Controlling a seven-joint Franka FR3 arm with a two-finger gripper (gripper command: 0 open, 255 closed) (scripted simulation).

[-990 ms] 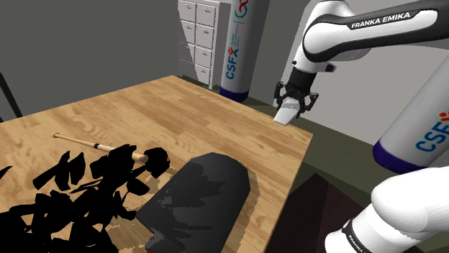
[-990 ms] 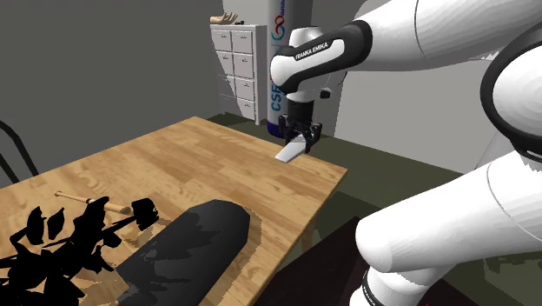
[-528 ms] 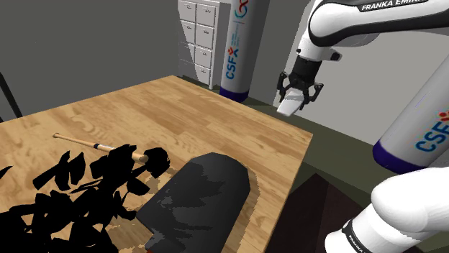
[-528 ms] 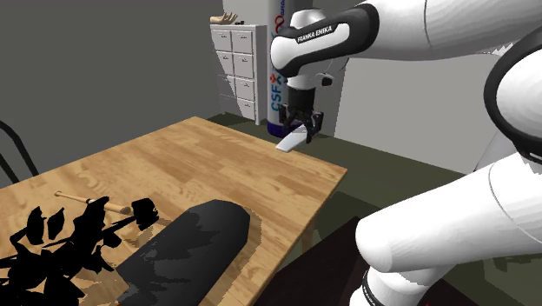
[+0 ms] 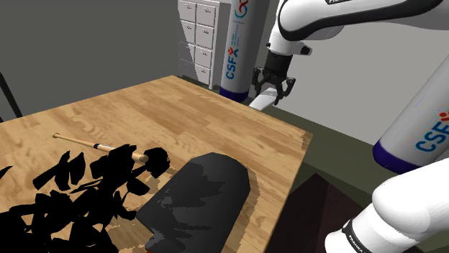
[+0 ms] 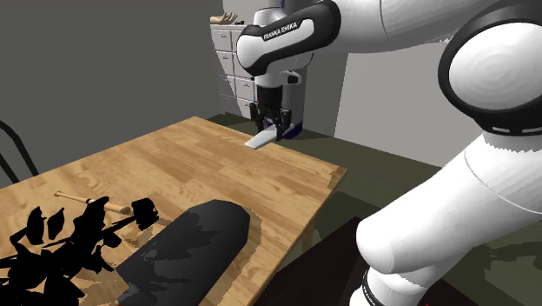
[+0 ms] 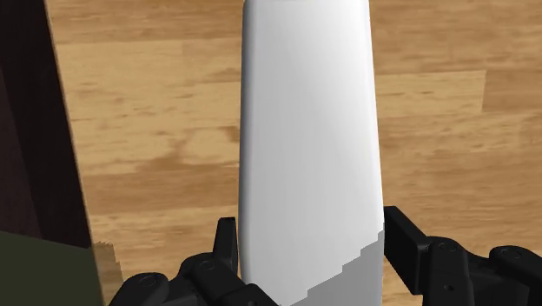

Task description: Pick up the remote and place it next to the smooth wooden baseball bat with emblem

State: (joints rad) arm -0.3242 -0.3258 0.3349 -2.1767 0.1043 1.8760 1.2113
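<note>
The remote is a plain white slab, tilted and held in the air over the far edge of the wooden table. My black gripper is shut on its upper end. In the wrist view the remote runs away from the gripper, with a black finger on each side and wood grain below. The second exterior view has the gripper holding the remote just above the tabletop. The thin wooden baseball bat lies far off toward the shoulder view's left, its thick end partly hidden by black shapes. The bat also lies at the second exterior view's left.
A large dark grey rounded slab lies on the near part of the table. A heap of jagged black shapes covers the near left corner. Behind the table stand a white drawer cabinet and a lettered white cylinder.
The gripper has carried the remote toward the shoulder view's left, from near the table's far right corner to above its far edge. The grip has held.
</note>
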